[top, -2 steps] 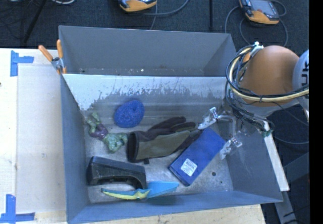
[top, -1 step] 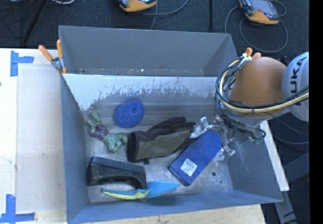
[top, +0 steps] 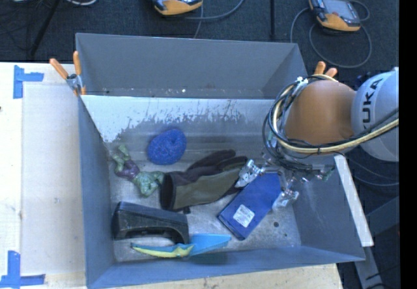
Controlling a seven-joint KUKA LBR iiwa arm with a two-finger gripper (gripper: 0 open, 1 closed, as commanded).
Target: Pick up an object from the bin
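Observation:
My gripper [top: 268, 183] is low in the right part of the bin. Its fingers stand open, one fingertip [top: 250, 172] to the left and the other to the right of the upper end of a flat blue pack [top: 247, 209] with a white label. The pack lies slanted on the bin floor. Whether the fingertips touch it cannot be told. A dark olive and black glove [top: 202, 185] lies just left of the pack, its fingers pointing toward my gripper.
A blue scrub ball [top: 166, 146] rests near the back wall. A green and purple toy figure [top: 134, 172] lies at the left. A black curved tool [top: 146, 222] and a light blue and yellow piece [top: 182, 246] lie along the front.

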